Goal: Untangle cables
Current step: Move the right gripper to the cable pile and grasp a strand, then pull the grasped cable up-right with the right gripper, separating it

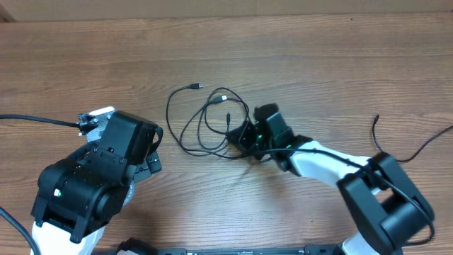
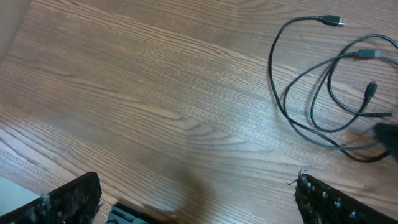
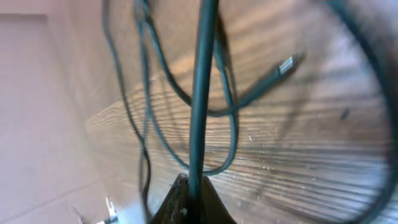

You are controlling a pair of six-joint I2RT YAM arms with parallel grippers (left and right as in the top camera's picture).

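Observation:
Thin black cables [image 1: 205, 120] lie in tangled loops on the wooden table at centre, with small plug ends at the top. They also show in the left wrist view [image 2: 311, 93] at upper right. My right gripper [image 1: 244, 138] is at the right edge of the tangle and is shut on a strand of cable [image 3: 202, 93], which runs straight up from the closed fingertips [image 3: 189, 193]. A silver plug tip [image 3: 285, 65] shows beyond. My left gripper [image 2: 199, 199] is open and empty, well left of the cables, above bare wood.
The wooden table [image 1: 318, 64] spreads all round. A thick black arm wire [image 1: 35, 120] runs in from the left edge, another [image 1: 417, 149] curls at the right. The right arm's white link [image 1: 318, 159] lies low to the right of the tangle.

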